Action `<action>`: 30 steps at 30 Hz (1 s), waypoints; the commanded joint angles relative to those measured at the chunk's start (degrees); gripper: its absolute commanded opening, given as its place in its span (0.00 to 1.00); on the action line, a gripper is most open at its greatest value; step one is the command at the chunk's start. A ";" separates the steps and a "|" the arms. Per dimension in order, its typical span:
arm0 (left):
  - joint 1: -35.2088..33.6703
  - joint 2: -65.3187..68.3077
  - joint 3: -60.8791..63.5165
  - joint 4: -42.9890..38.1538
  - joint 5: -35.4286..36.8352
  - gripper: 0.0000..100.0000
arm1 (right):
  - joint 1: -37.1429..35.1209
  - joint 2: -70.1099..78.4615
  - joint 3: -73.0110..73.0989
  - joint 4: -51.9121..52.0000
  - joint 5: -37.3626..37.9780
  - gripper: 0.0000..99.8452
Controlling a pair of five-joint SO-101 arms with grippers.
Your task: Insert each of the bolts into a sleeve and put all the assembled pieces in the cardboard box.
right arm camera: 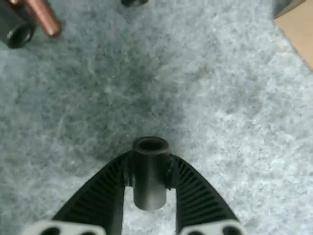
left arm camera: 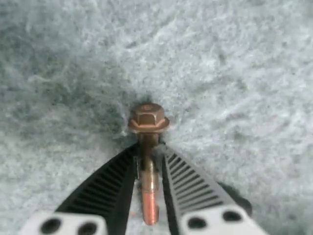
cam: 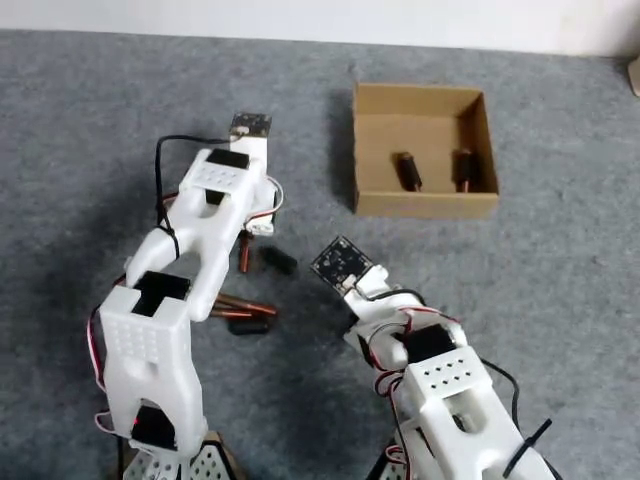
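Note:
My left gripper (left arm camera: 149, 148) is shut on the shank of a copper bolt (left arm camera: 148, 120), whose hex head points up. From above, that bolt (cam: 244, 255) hangs under the left arm's wrist. The right gripper (right arm camera: 149, 157) is shut on a black sleeve (right arm camera: 149, 176), held upright with its open end up. A loose black sleeve (cam: 278, 260) lies between the two arms. Two more copper bolts (cam: 243, 305) and another sleeve (cam: 249, 326) lie beside the left arm. The cardboard box (cam: 372, 150) at the back right holds two assembled pieces (cam: 408, 172).
Grey carpet covers the table. A corner of the box (right arm camera: 299, 29) shows in the right wrist view. The right arm's camera board (cam: 343, 262) hides its gripper from above. Open carpet lies between the arms and the box.

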 commanded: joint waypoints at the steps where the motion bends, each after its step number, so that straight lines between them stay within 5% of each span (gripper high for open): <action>1: -0.75 -0.92 -1.10 0.97 0.00 0.00 | -0.66 -1.01 -0.40 -1.19 -0.35 0.01; 11: -0.75 -22.73 15.52 -3.52 0.00 0.00 | -0.66 -1.01 0.40 -2.07 -0.35 0.01; 25: 2.68 -86.99 54.46 -13.01 0.09 0.00 | -0.75 -1.27 5.23 -10.24 -1.05 0.01; 30: 6.02 -105.71 61.05 -16.18 0.00 0.00 | -1.10 -10.95 5.76 -13.41 -9.93 0.01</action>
